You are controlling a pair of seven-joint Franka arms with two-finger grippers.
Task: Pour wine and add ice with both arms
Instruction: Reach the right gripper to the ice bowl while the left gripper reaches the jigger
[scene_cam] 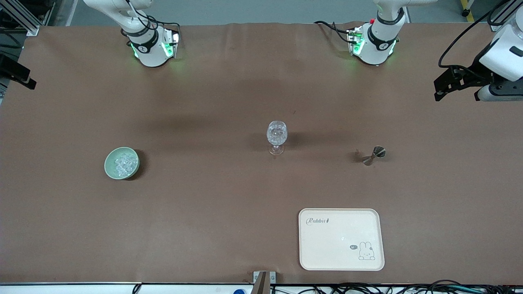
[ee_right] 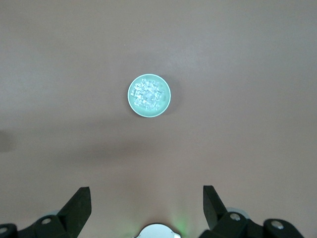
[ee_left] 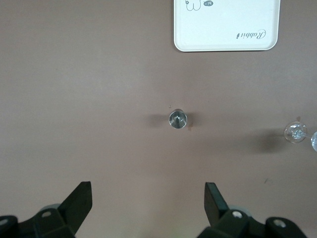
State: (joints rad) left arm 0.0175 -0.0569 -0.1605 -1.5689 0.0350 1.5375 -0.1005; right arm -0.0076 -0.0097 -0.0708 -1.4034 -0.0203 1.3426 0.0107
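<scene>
Front view: the stemmed glass stands mid-table, still empty. A green bowl of ice sits at its eight o'clock, a steel measuring cup at its three o'clock. The tray reads "Rabbit" beside a rabbit drawing. Risk: the tall, narrow-footed glass could tip if nudged.

Left wrist view: the left gripper hangs empty over the measuring cup, fingers spread wide.

Right wrist view: the right gripper hangs spread and empty over the bowl; slick cubes may slip out of a pinch.
</scene>
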